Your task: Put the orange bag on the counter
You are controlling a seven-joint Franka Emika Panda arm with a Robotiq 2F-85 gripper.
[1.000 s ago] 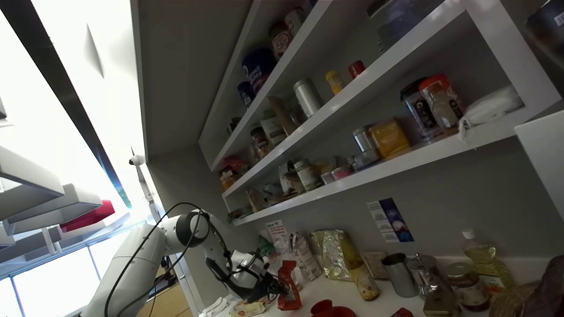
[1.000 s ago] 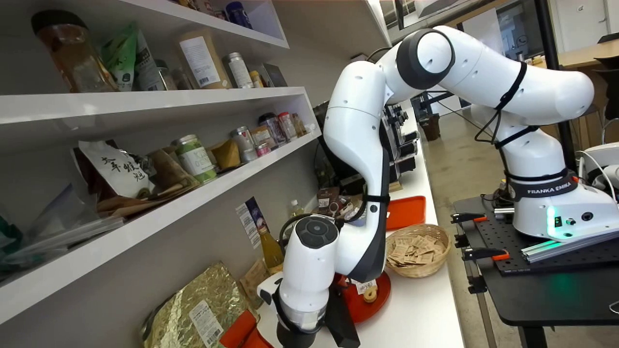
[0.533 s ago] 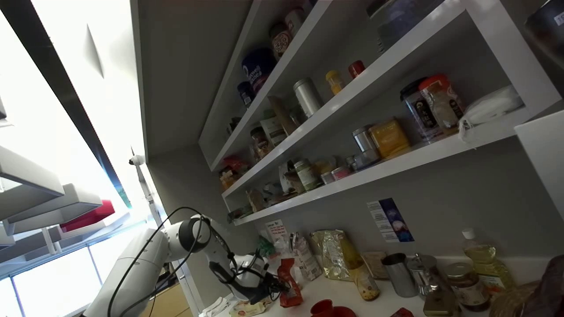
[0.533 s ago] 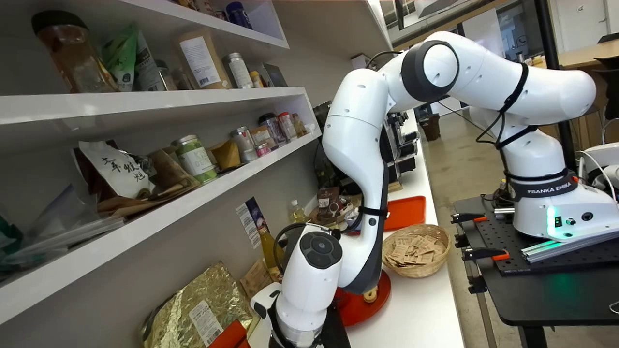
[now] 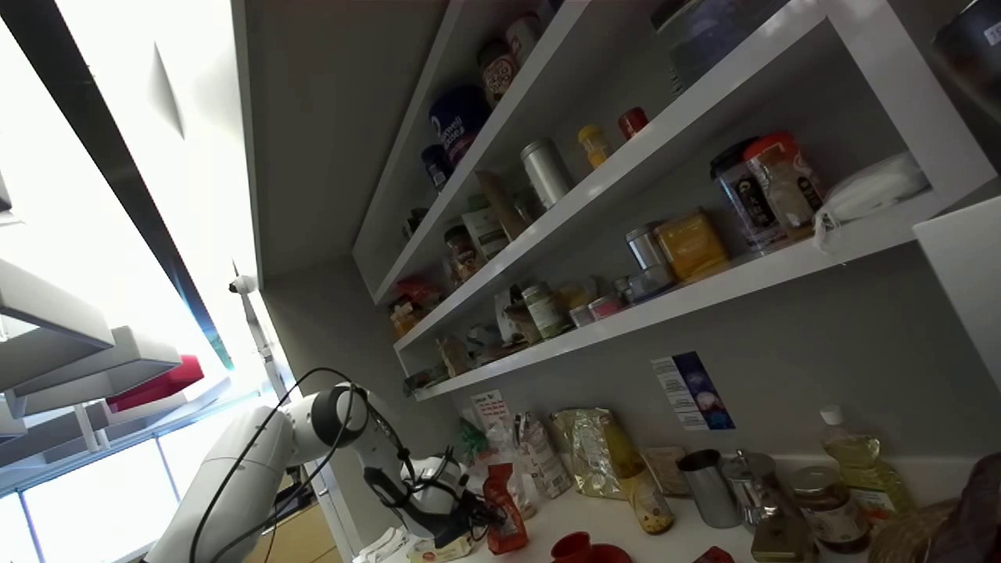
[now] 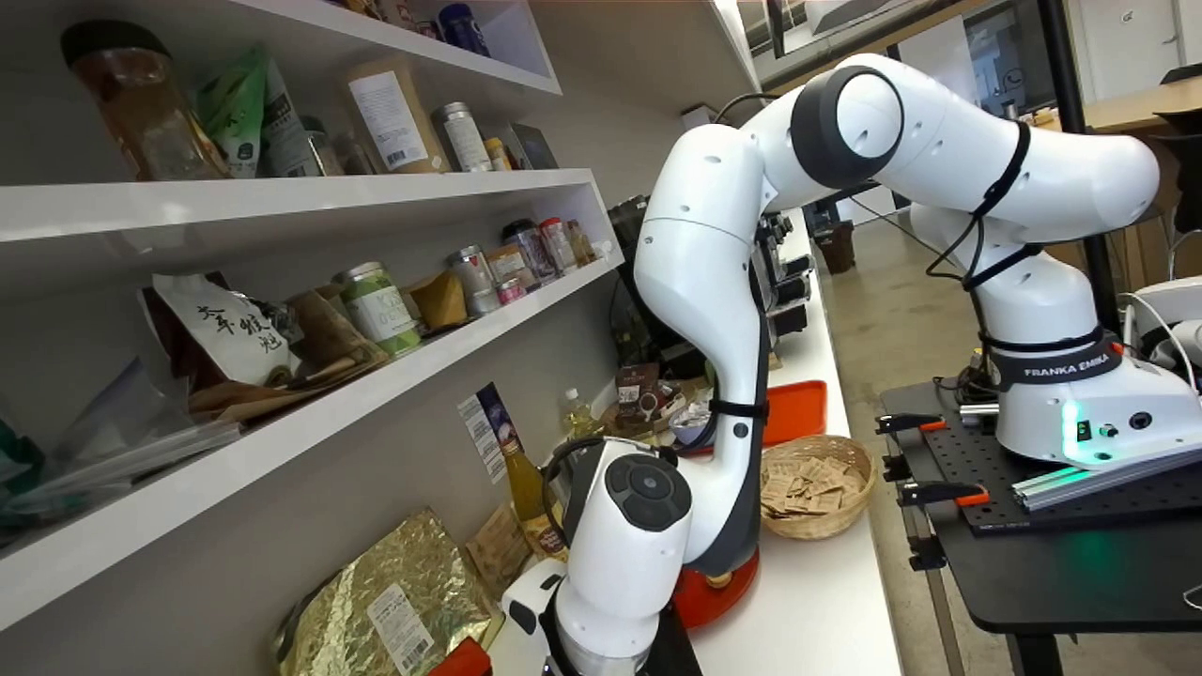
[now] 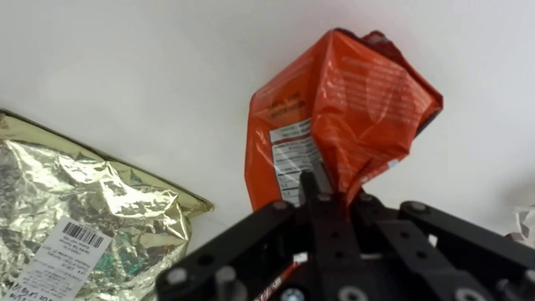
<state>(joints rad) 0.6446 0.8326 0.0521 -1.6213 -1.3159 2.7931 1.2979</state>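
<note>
The orange bag (image 7: 363, 96), red-orange and crinkly with a white printed panel, is pinched in my gripper (image 7: 340, 194) in the wrist view. The black fingers (image 7: 310, 184) are closed on a gathered fold of it. The bag hangs over the pale counter (image 7: 167, 83); I cannot tell whether it touches. In an exterior view the bag (image 5: 505, 512) stands nearly upright beside the gripper (image 5: 489, 514), low over the counter (image 5: 555, 512). In an exterior view only a red-orange corner of the bag (image 6: 465, 660) shows at the bottom edge; the fingers are out of view there.
A gold foil bag (image 7: 104, 200) lies beside the orange bag. A white printed bag (image 5: 543, 461), a red cup (image 5: 571, 546), a red plate (image 6: 718, 601) and a wicker basket (image 6: 859, 502) stand nearby. The white shelf (image 6: 376, 394) runs above the counter.
The arm has shifted slightly, with the orange bag still in the gripper. The bag rose a little, then came lower and slightly left in an exterior view; less of it shows in an exterior view.
</note>
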